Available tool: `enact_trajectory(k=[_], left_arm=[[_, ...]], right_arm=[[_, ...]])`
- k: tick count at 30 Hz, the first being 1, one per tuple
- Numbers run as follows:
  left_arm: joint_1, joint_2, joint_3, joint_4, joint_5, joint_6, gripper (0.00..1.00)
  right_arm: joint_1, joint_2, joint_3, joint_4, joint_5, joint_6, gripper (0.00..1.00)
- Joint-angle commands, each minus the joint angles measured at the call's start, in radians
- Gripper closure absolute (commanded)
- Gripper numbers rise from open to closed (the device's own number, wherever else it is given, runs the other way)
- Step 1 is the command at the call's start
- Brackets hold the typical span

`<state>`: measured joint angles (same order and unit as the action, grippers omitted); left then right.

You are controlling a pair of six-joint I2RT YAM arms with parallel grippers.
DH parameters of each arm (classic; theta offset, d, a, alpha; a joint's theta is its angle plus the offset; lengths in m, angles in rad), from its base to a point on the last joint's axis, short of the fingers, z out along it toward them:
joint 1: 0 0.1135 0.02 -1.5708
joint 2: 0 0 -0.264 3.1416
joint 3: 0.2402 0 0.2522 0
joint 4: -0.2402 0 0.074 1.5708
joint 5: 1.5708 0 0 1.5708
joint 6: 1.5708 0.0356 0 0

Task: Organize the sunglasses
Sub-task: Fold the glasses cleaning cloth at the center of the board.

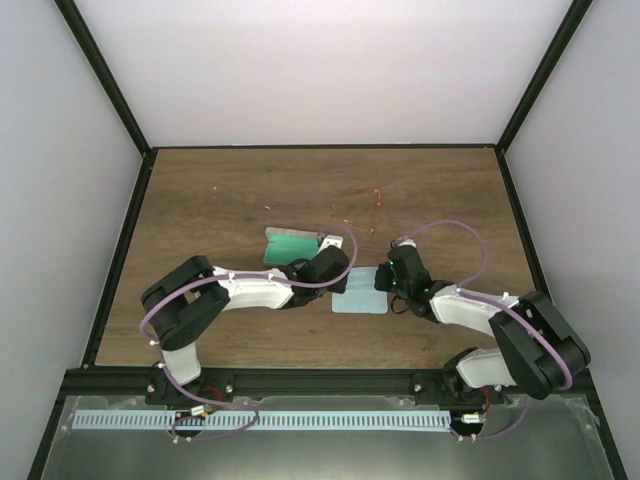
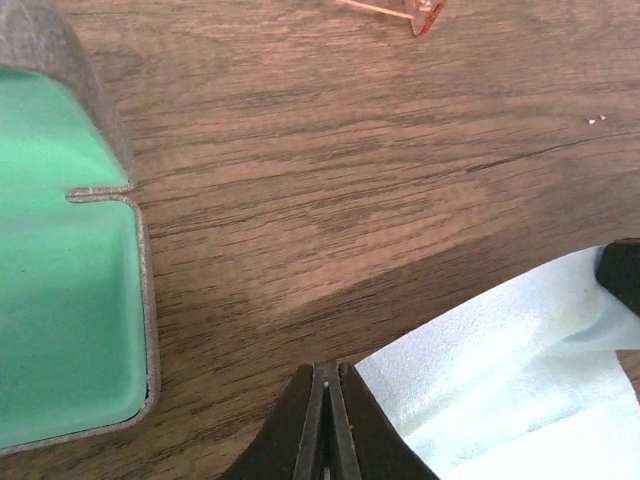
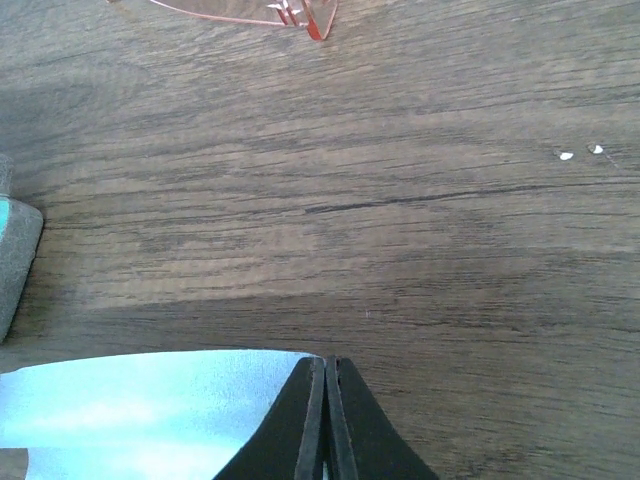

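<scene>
The sunglasses (image 1: 366, 210), a thin red wire pair, lie on the wooden table beyond both grippers. One tip of them shows at the top edge of the left wrist view (image 2: 416, 12) and of the right wrist view (image 3: 290, 12). A pale blue cloth (image 1: 360, 297) hangs between the grippers. My left gripper (image 2: 327, 368) is shut on the cloth's (image 2: 520, 390) left far corner. My right gripper (image 3: 324, 362) is shut on the right far corner of the cloth (image 3: 130, 400). The open grey case (image 1: 292, 245) with green lining (image 2: 60, 300) lies left of the left gripper (image 1: 346, 272).
The case's grey end (image 3: 15, 250) shows at the left of the right wrist view. Small white crumbs (image 3: 580, 153) lie on the wood to the right. Black frame posts and white walls bound the table (image 1: 200, 200).
</scene>
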<state>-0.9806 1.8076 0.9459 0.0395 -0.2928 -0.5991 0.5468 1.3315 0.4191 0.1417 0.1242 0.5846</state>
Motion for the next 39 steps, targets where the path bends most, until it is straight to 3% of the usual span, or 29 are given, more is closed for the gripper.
enact_trajectory(k=[1,12,39], left_arm=[[-0.006,-0.04,-0.016,0.012,0.009,-0.006,0.96],[-0.017,-0.062,-0.043,0.015,0.021,-0.018,0.96],[-0.044,-0.112,-0.091,0.021,0.027,-0.039,0.96]], right_arm=[[0.007,-0.021,-0.009,-0.004,0.017,0.01,0.97],[0.016,-0.076,-0.037,0.008,0.011,0.007,0.92],[0.055,-0.158,-0.081,-0.019,0.012,0.043,0.92]])
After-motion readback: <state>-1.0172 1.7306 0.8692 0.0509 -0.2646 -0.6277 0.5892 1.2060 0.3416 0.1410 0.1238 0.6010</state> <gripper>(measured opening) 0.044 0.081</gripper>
